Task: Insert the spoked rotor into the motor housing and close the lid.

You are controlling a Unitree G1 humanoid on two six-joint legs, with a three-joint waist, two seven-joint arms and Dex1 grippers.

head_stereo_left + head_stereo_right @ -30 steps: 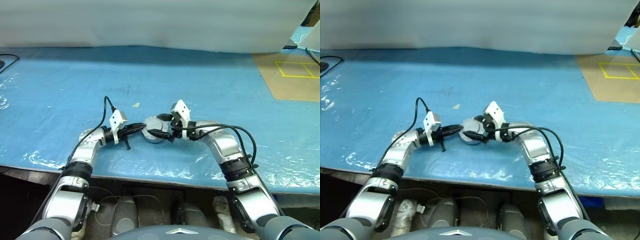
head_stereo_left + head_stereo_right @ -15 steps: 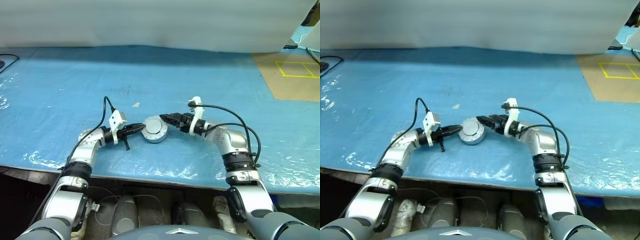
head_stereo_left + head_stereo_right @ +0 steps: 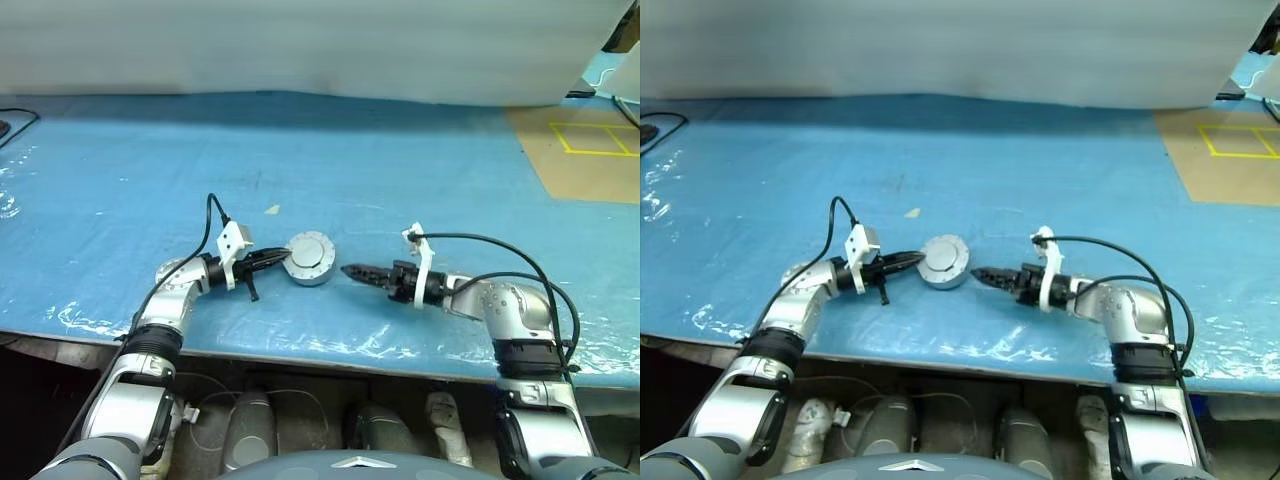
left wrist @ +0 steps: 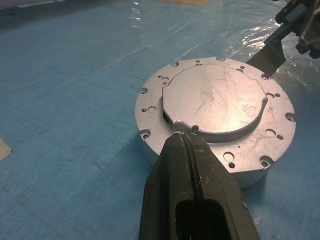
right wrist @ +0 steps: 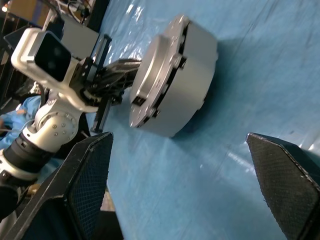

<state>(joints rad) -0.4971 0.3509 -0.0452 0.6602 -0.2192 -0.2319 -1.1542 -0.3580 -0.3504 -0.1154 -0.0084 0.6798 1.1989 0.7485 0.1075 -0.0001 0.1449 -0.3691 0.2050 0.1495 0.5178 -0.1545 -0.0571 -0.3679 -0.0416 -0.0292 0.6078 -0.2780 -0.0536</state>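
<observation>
Left gripper [image 3: 279, 259], fingers pressed together, touches the lidded motor housing [image 3: 310, 257] on the blue table cover [image 3: 400, 170]. Left wrist view: tips rest on the lid rim. Right wrist view: right gripper [image 5: 182, 192] spread wide, empty, near the housing.

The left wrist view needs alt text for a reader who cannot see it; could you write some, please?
A round silver motor housing with its lid on sits on a blue table cover, with the left gripper's shut black fingers touching the lid's near edge. The right gripper's finger shows just beyond the housing.
</observation>
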